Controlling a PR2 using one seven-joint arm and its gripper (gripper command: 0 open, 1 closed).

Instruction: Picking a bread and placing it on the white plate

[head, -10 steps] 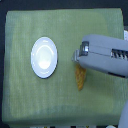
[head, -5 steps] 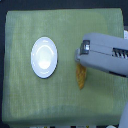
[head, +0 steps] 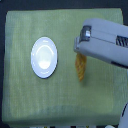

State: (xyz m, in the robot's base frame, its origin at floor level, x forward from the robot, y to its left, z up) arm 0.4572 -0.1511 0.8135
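Observation:
The white plate (head: 44,57) lies bare on the green cloth, toward the exterior view's left. To its right lies the golden-orange bread (head: 80,69), long axis running up and down the view. Its upper end is hidden under my gripper (head: 80,50). The gripper is a big grey-white body reaching in from the exterior view's right, directly over the bread's top part. Its fingers are hidden beneath its own casing, so whether the jaws stand open or shut on the bread does not show.
A green woven cloth (head: 30,105) covers the whole table surface. Dark floor borders it at the top and left edges. A pale part of the robot (head: 122,117) shows at the lower right corner.
The gripper has moved toward the exterior view's top over the bread. The bread has shifted the same way; the plate stays where it was.

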